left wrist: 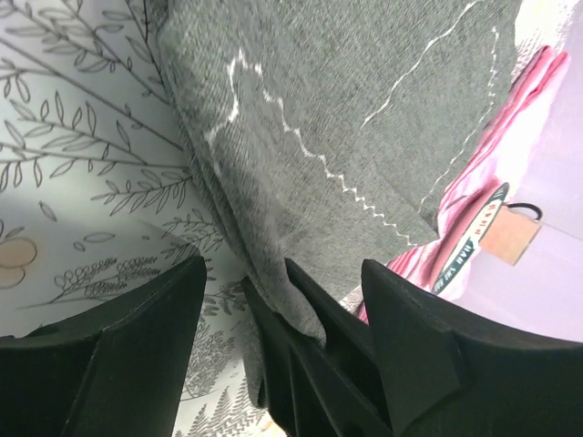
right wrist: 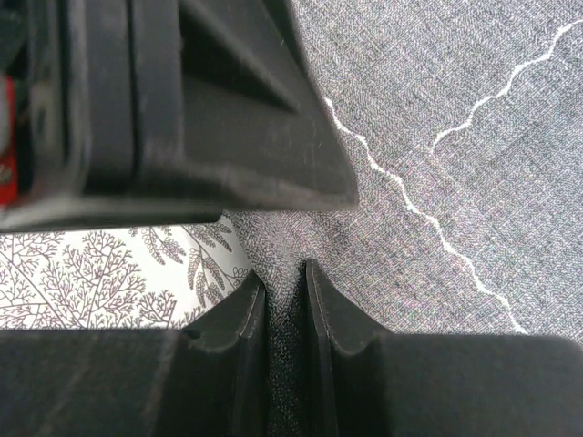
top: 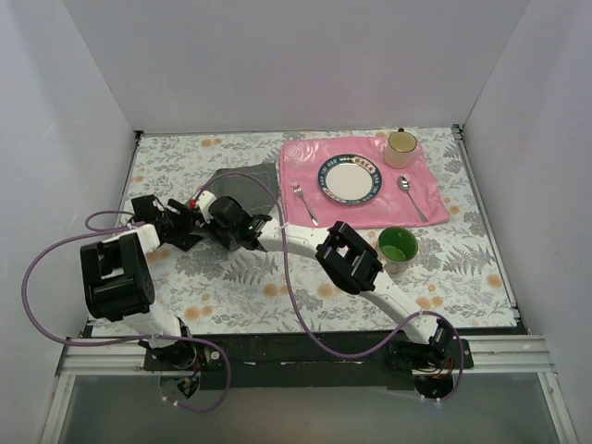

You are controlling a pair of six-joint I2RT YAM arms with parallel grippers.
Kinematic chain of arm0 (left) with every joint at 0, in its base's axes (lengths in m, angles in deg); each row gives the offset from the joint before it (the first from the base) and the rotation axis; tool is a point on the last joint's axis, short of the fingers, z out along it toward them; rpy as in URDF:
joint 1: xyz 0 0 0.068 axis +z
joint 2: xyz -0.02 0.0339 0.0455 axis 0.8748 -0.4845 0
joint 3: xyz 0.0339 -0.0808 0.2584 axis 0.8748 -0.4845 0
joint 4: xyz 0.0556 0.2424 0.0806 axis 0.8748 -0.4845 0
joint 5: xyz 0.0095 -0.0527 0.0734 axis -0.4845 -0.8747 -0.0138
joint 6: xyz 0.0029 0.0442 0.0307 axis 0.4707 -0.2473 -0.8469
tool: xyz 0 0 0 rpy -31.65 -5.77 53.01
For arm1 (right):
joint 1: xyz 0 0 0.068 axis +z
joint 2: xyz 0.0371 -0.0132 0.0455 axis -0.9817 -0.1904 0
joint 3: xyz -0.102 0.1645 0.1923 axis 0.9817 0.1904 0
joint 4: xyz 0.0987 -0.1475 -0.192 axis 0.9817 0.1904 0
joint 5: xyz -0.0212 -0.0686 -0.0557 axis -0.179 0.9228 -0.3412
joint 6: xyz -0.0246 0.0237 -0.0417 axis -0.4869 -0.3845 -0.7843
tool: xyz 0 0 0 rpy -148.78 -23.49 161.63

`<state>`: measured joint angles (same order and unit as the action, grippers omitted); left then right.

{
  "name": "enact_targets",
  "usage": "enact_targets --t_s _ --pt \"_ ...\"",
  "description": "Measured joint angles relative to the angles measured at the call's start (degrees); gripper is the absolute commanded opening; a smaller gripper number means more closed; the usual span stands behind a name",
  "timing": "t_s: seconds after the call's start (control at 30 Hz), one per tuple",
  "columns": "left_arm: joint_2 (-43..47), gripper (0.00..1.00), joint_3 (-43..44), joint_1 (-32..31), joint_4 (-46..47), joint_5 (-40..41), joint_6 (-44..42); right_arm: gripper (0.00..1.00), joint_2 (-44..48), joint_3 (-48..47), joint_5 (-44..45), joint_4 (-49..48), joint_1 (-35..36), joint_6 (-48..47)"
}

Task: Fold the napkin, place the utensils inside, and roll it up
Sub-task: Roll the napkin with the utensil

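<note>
The dark grey napkin (top: 245, 182) lies creased on the leaf-patterned table, left of the pink placemat (top: 301, 157). It fills part of the left wrist view (left wrist: 346, 91) and the right wrist view (right wrist: 455, 137). My right gripper (top: 222, 213) (right wrist: 284, 278) is shut on a pinched fold at the napkin's near edge. My left gripper (top: 194, 220) (left wrist: 284, 273) is open, its jaws wide apart on either side of the right gripper's fingers (left wrist: 301, 337) and the pinched fold. The fork (top: 304, 203) and spoon (top: 411, 196) lie on the placemat, either side of the plate (top: 350, 178).
A cream mug (top: 401, 148) stands at the placemat's far right corner. A green mug (top: 398, 248) stands on the table just in front of the placemat, beside the right arm's elbow. White walls enclose the table on three sides.
</note>
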<state>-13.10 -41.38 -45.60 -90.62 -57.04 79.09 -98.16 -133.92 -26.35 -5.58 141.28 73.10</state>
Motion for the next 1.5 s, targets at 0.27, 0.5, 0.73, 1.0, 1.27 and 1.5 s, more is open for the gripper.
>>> enact_targets --t_s 0.27,0.5,0.73,1.0,1.27,1.5 --pt "-5.29 0.63 3.02 0.94 2.82 -3.39 2.16 0.01 0.17 -0.31 -2.23 0.87 -0.59 0.68" --pt "-6.60 0.67 3.96 0.98 3.30 -4.04 2.84 0.01 0.98 -0.31 -3.19 2.75 -0.92 1.60" --pt "-5.57 0.65 4.39 0.59 1.36 -1.66 2.36 0.01 1.29 -0.31 -3.85 3.74 -0.98 1.60" --pt "-5.53 0.57 4.70 0.02 -0.70 0.59 2.95 0.01 1.55 -0.28 -4.31 4.00 -1.03 1.57" --pt "-5.70 0.43 5.14 -0.44 -1.92 2.12 2.62 0.01 2.14 1.29 -4.96 3.15 -1.03 1.33" --pt "-5.29 0.30 2.45 -0.15 1.27 2.16 0.81 0.09 2.49 2.45 -5.90 1.88 -1.31 1.05"
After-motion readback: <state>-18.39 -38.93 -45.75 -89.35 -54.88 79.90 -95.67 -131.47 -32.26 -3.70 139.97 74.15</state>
